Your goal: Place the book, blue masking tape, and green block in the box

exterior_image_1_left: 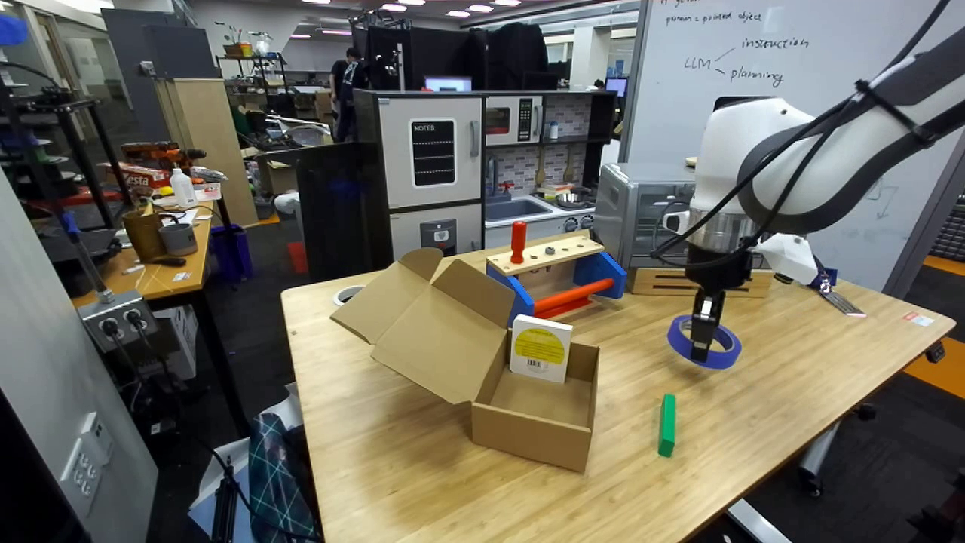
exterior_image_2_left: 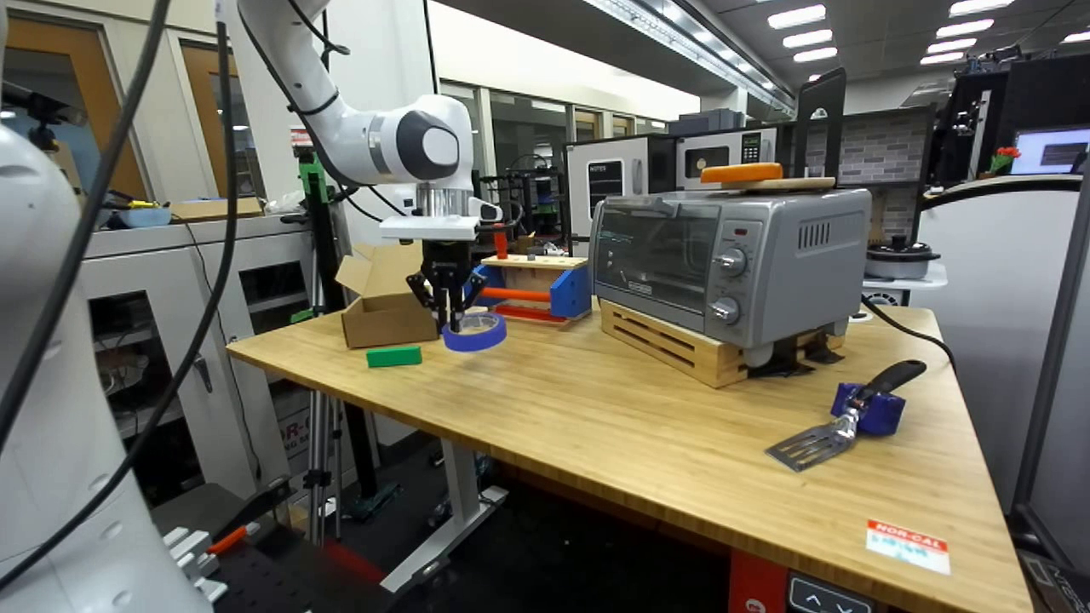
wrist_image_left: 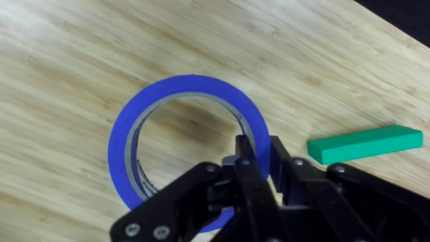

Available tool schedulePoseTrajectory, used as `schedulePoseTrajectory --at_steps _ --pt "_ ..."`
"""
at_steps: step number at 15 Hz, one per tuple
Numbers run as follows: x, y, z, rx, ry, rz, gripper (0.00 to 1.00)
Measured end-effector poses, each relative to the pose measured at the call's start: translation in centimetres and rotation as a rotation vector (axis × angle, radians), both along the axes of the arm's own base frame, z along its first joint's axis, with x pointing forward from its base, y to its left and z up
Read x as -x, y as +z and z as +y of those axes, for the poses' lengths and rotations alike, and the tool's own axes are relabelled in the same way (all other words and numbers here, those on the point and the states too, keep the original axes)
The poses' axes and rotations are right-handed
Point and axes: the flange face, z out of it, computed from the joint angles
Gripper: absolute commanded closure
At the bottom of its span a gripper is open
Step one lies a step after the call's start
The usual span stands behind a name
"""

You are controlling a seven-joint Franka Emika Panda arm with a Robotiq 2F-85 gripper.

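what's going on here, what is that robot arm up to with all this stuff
A robot arm is handling a roll of blue tape: its gripper is shut on one side of the ring. The cardboard box stands open on the table, and the book is already inside, propped up on edge. The green block lies on the table outside the box. So the tape and the block are not in the box yet; the tape will probably go in next.
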Motion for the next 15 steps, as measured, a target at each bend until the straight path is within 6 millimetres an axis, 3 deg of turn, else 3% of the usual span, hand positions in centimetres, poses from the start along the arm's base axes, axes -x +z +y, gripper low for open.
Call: schedulePoseTrajectory --at_steps 2,4,8,10,15 --pt "0.5 2.7 2.3 0.029 0.081 -0.055 0.96" --pt "1.4 5.2 5.8 0.042 0.173 -0.107 0.96" --pt "3.5 8.3 12.3 0.037 0.324 -0.175 0.96" --pt "3.6 8.8 13.2 0.043 0.372 -0.191 0.96" --pt "3.4 9.0 13.0 0.055 0.441 -0.197 0.96"
